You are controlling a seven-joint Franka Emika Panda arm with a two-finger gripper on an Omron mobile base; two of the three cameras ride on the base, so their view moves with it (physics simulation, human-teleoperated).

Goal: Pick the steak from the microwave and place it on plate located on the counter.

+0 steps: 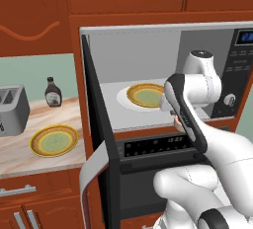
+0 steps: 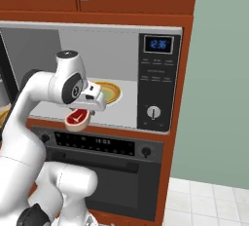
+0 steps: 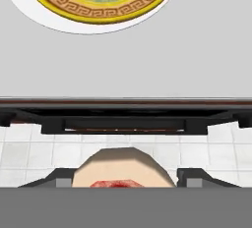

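One steak (image 2: 78,118): sitting clamped between the jaws, hanging just outside the microwave (image 2: 92,76) mouth.
Plate (image 1: 54,140): lying on the desk (image 1: 59,119), well apart from the jaws.

Steak (image 2: 78,119): red slab with pale fat edge, held in the air just outside the microwave (image 2: 121,45) front edge; microwave door open, interior pale grey; plate (image 1: 54,140), yellow-orange rim, green centre, flat on the counter (image 1: 20,156) left of the microwave.
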